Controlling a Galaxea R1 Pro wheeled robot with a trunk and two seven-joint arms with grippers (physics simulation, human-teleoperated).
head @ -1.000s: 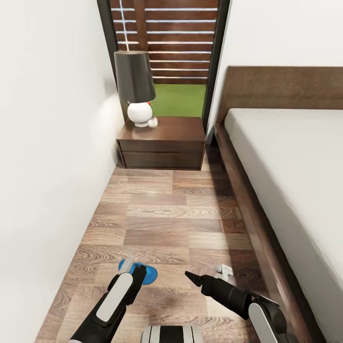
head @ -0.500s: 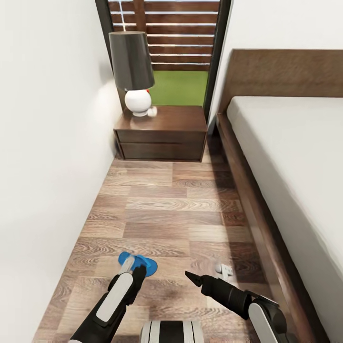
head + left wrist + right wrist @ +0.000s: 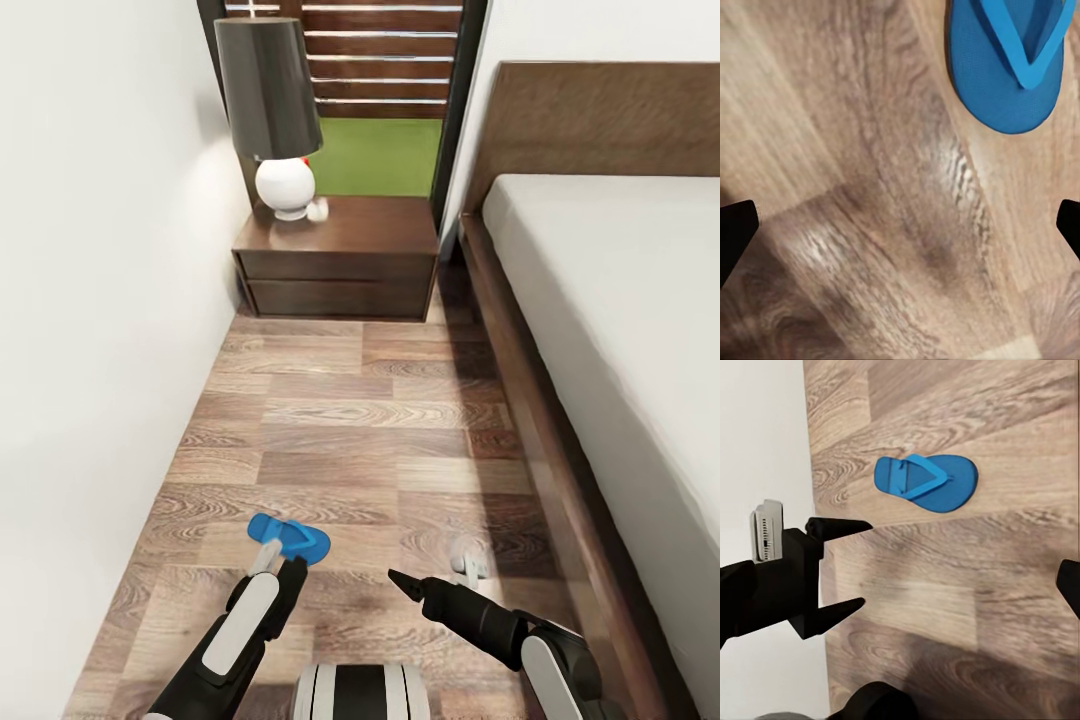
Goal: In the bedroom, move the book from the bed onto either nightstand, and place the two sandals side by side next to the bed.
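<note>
One bright blue flat flip-flop sandal (image 3: pixel 289 537) lies on the wood-plank floor (image 3: pixel 380 420) just beyond the left end effector (image 3: pixel 275 562), whose jaws gape wide and empty, evidently poised for pickup.

- Legible text, labels, brands, numbers, signs: none in any view.
- Blue sandal (image 3: pixel 289 537): plain sole and strap, unmarked.
- Nightstand (image 3: pixel 340 256): plain drawer fronts, no lettering.
- Lamp (image 3: pixel 268 100): plain dark shade, white base, no marking.
- Left gripper (image 3: pixel 840 571): pale side part bears small dark marks, too small to read.
</note>
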